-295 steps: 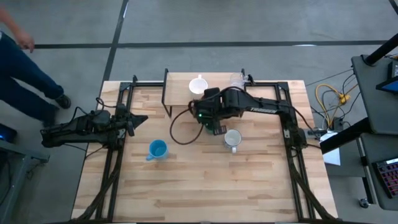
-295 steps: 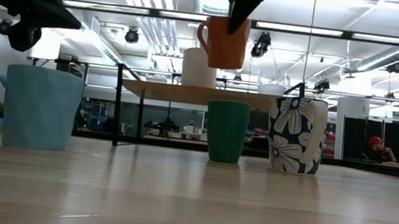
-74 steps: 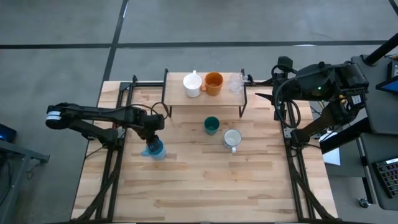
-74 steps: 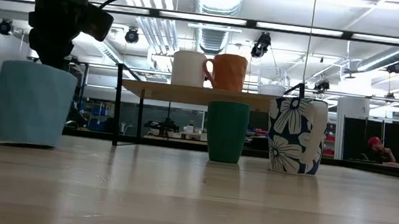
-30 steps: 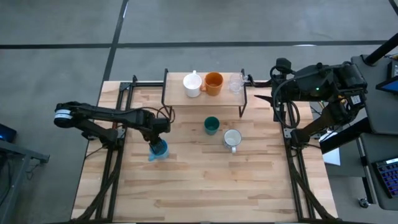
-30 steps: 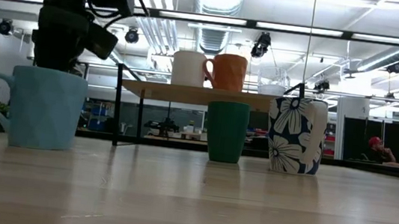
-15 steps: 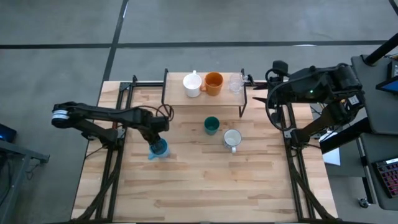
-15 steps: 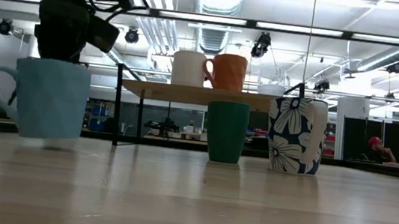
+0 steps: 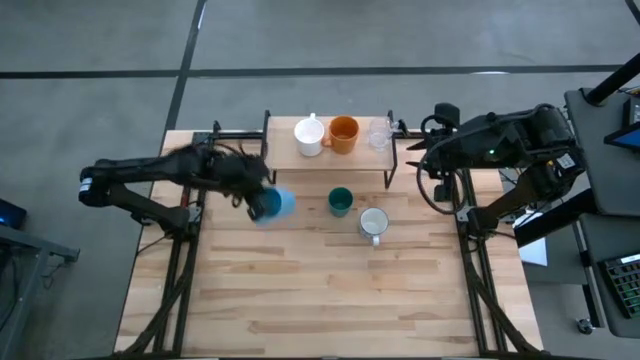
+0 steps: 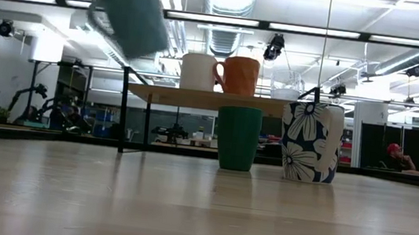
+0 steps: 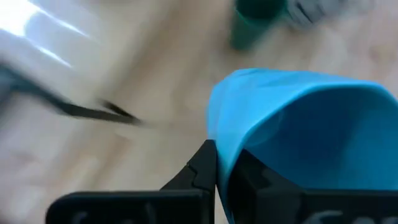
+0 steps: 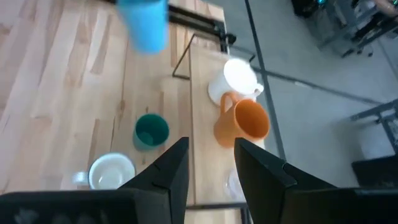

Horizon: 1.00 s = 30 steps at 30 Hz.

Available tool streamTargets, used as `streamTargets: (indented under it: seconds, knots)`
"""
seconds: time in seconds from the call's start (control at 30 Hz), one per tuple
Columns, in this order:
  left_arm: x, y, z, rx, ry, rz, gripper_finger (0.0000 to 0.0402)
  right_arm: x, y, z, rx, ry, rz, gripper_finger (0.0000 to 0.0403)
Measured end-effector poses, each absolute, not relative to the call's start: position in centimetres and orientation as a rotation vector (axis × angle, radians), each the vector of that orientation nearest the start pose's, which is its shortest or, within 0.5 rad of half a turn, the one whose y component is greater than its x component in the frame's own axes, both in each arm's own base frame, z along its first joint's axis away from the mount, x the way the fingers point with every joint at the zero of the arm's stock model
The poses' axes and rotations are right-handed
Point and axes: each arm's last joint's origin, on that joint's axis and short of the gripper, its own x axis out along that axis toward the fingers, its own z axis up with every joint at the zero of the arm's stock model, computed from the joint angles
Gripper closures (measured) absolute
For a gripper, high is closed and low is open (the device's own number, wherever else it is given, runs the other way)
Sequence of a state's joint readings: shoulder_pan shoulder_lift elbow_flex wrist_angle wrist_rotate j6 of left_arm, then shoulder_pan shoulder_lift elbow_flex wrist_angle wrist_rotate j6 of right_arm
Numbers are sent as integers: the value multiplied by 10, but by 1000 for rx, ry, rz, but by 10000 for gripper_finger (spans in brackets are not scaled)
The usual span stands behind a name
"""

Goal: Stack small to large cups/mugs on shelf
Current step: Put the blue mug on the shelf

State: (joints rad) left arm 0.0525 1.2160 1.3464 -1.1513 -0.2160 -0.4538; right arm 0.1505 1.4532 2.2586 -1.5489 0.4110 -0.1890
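My left gripper (image 9: 252, 197) is shut on the light blue mug (image 9: 276, 204), which hangs tilted high above the table (image 10: 131, 15), left of the shelf (image 9: 330, 155). On the shelf stand a white mug (image 9: 310, 134), an orange mug (image 9: 343, 133) and a clear glass (image 9: 379, 132). A dark teal-green cup (image 9: 340, 201) and a flowered white mug (image 9: 373, 224) stand on their bases on the table in front of it. My right gripper (image 12: 208, 167) waits open, high at the table's far right. My left gripper (image 11: 225, 167) pinches the blue mug's wall at the rim (image 11: 219, 146), one finger outside (image 11: 200, 167) and one inside (image 11: 252, 174). The fingers slant down from the table's left side. The mug is lifted clear and tilted, its open mouth toward the gripper.
Black frame rails (image 9: 190, 250) run along the table's left and right sides. Bare wooden tabletop (image 9: 330, 300) stretches across the near half. Behind the table the low view shows a room with a seated person (image 10: 401, 159) far off.
My left gripper has shut on the blue mug's rim and risen quickly, going toward the far edge and the shelf. The mug has left the table, now hanging well clear and tipped over from upright. My right arm has risen and moved off to the right, its gripper now open.
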Motion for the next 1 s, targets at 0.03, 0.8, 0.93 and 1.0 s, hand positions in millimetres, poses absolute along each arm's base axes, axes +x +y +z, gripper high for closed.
streamTargets:
  seconds: [0.03, 0.8, 0.93, 1.0]
  knots:
    - [210, 19, 372, -292, 925, 514, 400, 184, 16, 518, -381, 755, -182, 282]
    - [235, 106, 396, -224, 1113, 797, 401, 220, 28, 443, -375, 1073, -177, 282]
    - [240, 120, 395, -265, 1077, 773, 401, 224, 29, 430, -367, 1124, -187, 282]
    - [241, 126, 396, -293, 1058, 767, 401, 224, 30, 424, -373, 1145, -186, 282]
